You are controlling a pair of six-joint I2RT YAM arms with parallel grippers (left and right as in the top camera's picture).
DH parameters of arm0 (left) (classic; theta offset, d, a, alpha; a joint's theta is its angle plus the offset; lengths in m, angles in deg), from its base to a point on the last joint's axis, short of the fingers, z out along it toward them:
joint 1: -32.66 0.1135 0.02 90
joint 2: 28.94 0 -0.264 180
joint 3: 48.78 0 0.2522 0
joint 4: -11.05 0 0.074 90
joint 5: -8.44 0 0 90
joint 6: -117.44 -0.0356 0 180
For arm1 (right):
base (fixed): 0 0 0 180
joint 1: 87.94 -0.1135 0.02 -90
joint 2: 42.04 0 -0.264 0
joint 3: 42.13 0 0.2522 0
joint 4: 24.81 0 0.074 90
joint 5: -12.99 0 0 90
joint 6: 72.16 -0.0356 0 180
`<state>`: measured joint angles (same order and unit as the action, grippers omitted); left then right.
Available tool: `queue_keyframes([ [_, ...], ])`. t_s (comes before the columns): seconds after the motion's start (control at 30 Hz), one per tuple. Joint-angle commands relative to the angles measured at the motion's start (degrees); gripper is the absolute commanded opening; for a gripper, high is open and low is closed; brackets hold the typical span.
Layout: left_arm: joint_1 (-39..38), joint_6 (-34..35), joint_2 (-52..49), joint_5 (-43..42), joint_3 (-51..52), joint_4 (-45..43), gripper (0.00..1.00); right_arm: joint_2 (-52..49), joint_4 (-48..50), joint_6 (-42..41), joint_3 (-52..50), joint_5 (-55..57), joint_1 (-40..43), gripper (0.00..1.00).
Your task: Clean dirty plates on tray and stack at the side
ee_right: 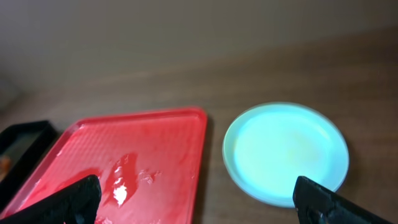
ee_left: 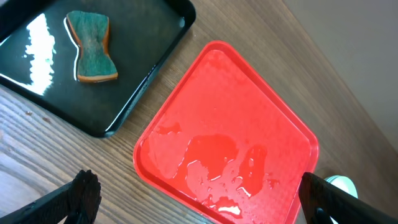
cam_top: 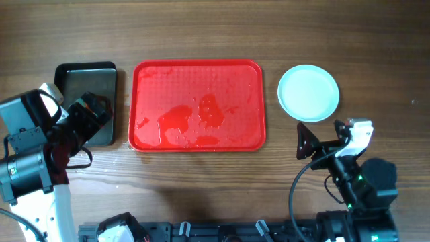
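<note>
With the left gripper [ee_left: 199, 190] and right gripper [ee_right: 196, 193] both spread wide and holding nothing, the pale mint-white round plates [cam_top: 308, 93] lie apparently stacked on the wooden table [cam_top: 201, 181] just right of the wet red rectangular plastic tray [cam_top: 154, 81], where a careless right-arm sweep could shove them askew.

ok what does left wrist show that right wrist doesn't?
Left wrist only: a green-and-orange sponge in full, lying in the black tray; right wrist catches just a sliver. Right wrist only: the pale plate in full, on the table right of the red tray; left wrist catches just a sliver. Both: the red tray, wet and with nothing on it, and part of the black tray.
</note>
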<state>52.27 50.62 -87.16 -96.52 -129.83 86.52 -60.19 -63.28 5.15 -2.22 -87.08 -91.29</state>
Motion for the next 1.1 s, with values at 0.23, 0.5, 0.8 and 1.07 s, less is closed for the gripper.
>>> queue_keyframes([
  [0.23,0.1,-0.3,0.1,-1.1,0.1,-0.1,1.0,13.6,20.9,1.9,-19.3,0.2,2.3,1.0],
  [0.5,0.1,-0.3,0.1,-1.1,0.1,-0.1,1.0,15.9,25.5,0.8,-25.9,0.1,6.7,1.0],
  [0.8,0.1,-0.3,0.1,-1.1,0.1,-0.1,1.0,18.0,24.7,15.5,-25.9,5.4,7.3,1.0],
  [1.07,0.1,-0.3,0.1,-1.1,0.1,-0.1,1.0,18.0,24.9,7.6,-25.9,5.1,7.3,1.0],
])
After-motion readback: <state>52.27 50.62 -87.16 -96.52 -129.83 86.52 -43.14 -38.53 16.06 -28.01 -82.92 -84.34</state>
